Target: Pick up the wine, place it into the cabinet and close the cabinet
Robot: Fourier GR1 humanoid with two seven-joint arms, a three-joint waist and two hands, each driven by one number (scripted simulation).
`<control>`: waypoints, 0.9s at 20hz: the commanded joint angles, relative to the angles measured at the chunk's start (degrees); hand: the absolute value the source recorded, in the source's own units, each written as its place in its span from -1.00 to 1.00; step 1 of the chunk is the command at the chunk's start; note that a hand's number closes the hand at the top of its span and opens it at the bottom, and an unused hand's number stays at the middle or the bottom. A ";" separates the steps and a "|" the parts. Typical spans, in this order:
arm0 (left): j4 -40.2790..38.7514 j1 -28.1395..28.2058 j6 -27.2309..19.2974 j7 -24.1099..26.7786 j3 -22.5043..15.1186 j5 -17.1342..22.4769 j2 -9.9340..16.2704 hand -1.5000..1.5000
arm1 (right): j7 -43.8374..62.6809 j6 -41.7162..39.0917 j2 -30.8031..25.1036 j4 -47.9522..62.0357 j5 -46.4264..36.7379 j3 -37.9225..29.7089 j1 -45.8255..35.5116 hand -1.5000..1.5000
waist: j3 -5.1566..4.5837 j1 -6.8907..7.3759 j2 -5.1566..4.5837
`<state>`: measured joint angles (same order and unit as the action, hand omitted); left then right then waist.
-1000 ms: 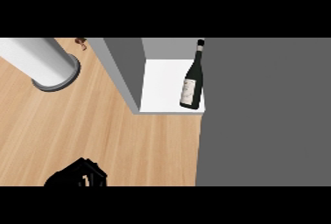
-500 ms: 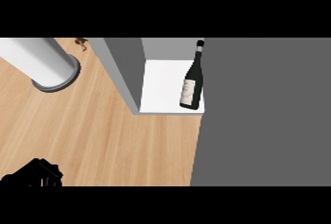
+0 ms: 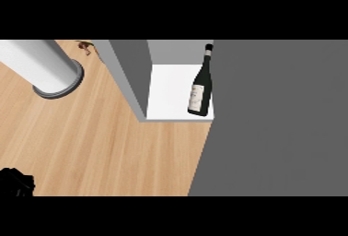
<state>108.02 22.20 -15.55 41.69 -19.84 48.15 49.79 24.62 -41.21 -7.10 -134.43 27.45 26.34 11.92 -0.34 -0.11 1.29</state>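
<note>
The dark wine bottle [image 3: 200, 92] with a pale label stands on the white shelf [image 3: 168, 94] inside the cabinet, close to the shelf's right side. The cabinet's grey side wall [image 3: 128, 73] rises on its left. A large grey door panel [image 3: 279, 120] covers the right of the view, its edge just right of the bottle. My left hand [image 3: 15, 182] shows only as a black lump at the lower left corner, far from the cabinet and holding nothing that I can see. My right hand does not show.
A white cylinder on a grey base ring [image 3: 41, 69] stands at the upper left of the wooden counter [image 3: 102, 152]. A small brown object [image 3: 85, 45] lies at the top edge, beside the cabinet wall.
My left hand has drawn back to the left along the lower edge, now mostly out of view. The door's lower edge has swung slightly left. The bottle has not moved.
</note>
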 commanded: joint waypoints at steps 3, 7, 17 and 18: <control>-1.79 2.97 4.67 1.12 3.72 2.06 2.64 1.00 | 5.25 7.06 6.83 -4.74 -17.06 13.66 -4.54 1.00 | -0.12 0.15 0.39; -2.00 4.43 7.15 1.31 5.23 3.38 3.57 1.00 | 5.26 13.89 6.90 -2.52 -21.80 21.50 -7.40 1.00 | -0.12 0.48 0.34; -2.87 4.62 10.96 0.93 7.44 4.94 5.28 1.00 | 2.95 20.02 6.74 3.90 -23.81 22.52 -14.97 1.00 | -0.30 2.50 -0.29; -2.65 4.23 11.52 1.67 7.52 4.56 5.11 1.00 | 3.59 20.62 6.72 3.61 -23.43 22.61 -15.66 1.00 | -0.35 2.58 -0.31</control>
<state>105.78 26.56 -5.50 42.98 -12.98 52.44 54.58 26.97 -28.54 -7.74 -136.36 8.42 38.77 -0.20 -0.59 1.97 1.12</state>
